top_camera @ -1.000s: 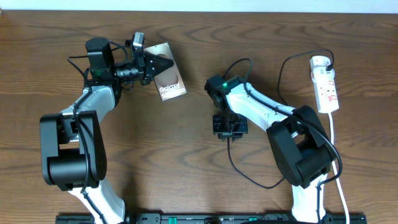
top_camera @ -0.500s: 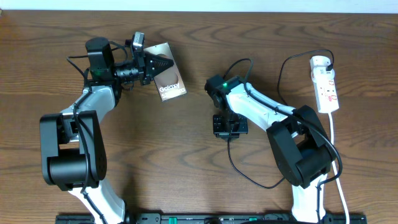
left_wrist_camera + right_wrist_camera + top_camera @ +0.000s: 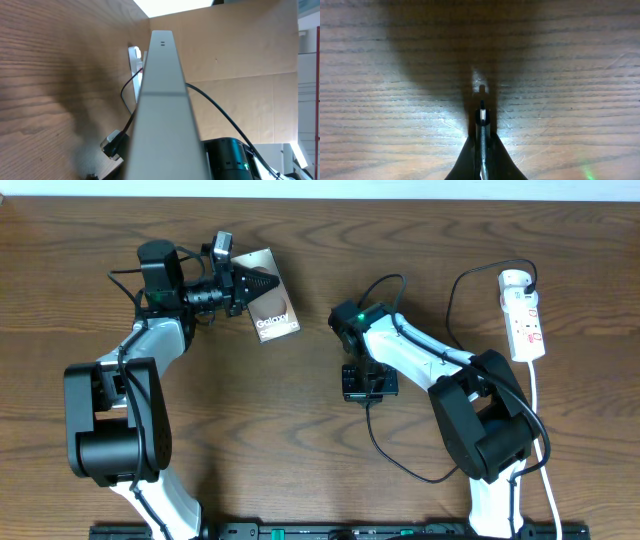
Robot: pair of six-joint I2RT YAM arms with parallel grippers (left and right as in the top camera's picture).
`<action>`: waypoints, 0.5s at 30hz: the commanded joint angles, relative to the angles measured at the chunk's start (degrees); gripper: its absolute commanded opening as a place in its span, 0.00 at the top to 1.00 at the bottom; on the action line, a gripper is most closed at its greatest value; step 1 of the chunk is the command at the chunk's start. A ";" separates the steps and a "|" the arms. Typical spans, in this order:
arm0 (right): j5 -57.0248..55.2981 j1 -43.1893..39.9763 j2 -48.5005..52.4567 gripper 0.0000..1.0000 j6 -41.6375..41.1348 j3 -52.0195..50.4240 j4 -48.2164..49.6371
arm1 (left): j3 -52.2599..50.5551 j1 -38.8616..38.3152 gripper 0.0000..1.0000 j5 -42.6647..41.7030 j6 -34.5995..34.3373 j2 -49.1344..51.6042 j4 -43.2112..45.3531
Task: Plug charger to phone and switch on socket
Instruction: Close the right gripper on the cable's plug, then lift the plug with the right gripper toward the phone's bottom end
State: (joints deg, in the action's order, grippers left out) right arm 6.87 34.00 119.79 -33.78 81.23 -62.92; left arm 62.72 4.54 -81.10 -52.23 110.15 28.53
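Overhead view, with both wrist views. On my left side, the left gripper (image 3: 250,282) is raised well above the far part of the table (image 3: 300,430), its jaws clamped on one end of the phone (image 3: 275,312). The phone's glossy brownish face is turned up to the overhead camera, and the white "Galaxy" lettering sits near the end away from the fingers. In my left wrist view the phone appears edge-on as a pale strip running up the middle of the frame. On my right side, the right gripper (image 3: 368,385) points straight down at the wood near the table's centre, well apart from the phone. In my right wrist view its two dark fingers (image 3: 467,162) are drawn together on the charger (image 3: 482,115), whose small metal-tipped plug juts out beyond them towards the table. I cannot tell whether the tip touches the surface. Seen from overhead, the thin black cable drops from this gripper and loops towards the near edge. The socket (image 3: 524,315) lies at the far right, lengthwise, with its white cord (image 3: 545,470) trailing towards me.
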 commanded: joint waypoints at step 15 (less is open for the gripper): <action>0.37 -5.09 0.11 0.99 4.09 7.34 -1.38 | 1.27 1.36 0.93 0.76 0.96 -0.79 0.48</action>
State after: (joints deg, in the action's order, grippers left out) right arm 7.73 30.83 119.74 -32.10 84.58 -63.83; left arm 62.72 5.04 -79.59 -52.23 110.15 28.53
